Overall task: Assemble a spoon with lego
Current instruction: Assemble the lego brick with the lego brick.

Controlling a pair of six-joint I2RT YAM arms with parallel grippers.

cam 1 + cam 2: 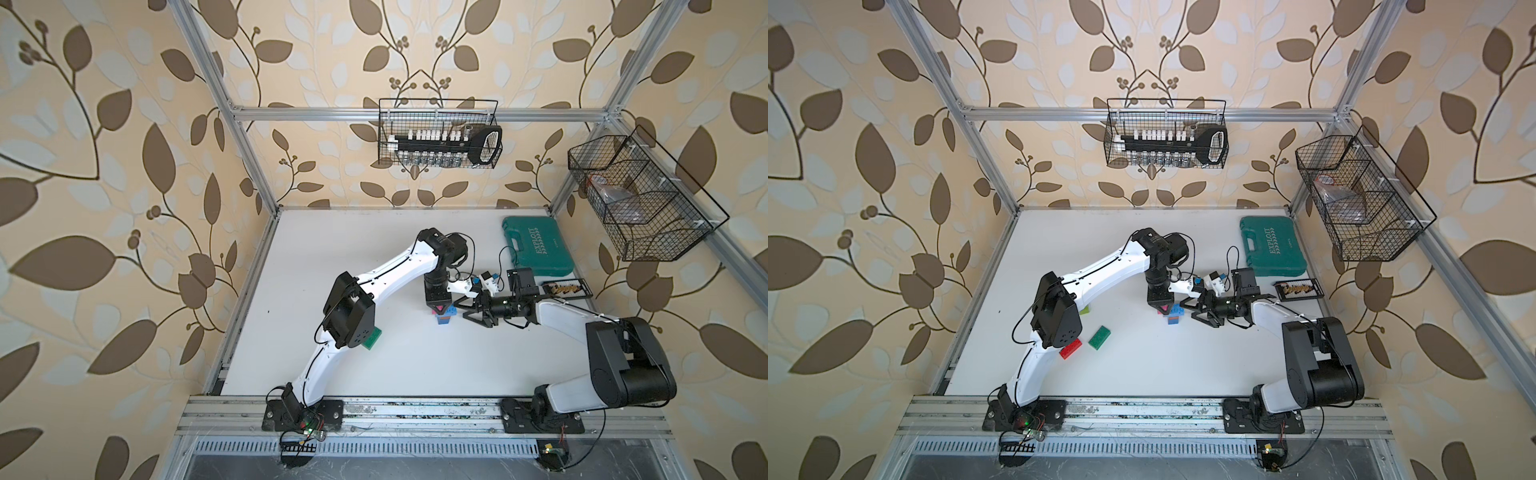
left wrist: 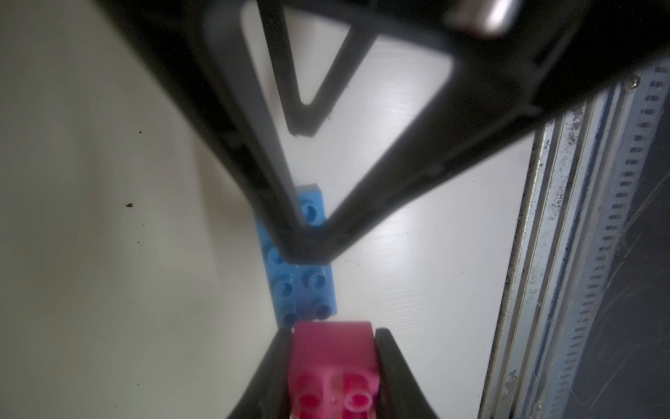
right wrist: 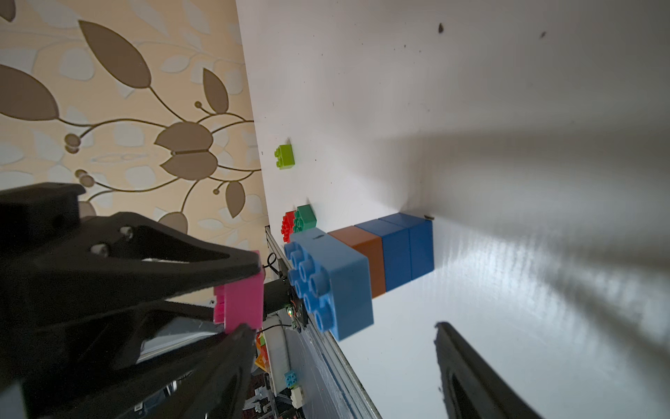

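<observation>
Pink brick (image 2: 333, 362) tight in left tool (image 2: 333, 337), just above stack (image 3: 362, 268); right tool (image 1: 461, 309) seemingly wide, beside it

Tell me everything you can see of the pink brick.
The pink brick is a short, smooth plastic block, studs pointing away from the stack. The left claw is shut on two opposite sides, holding it off the table, just above the light-blue brick that tops the stack, not touching it.
</observation>
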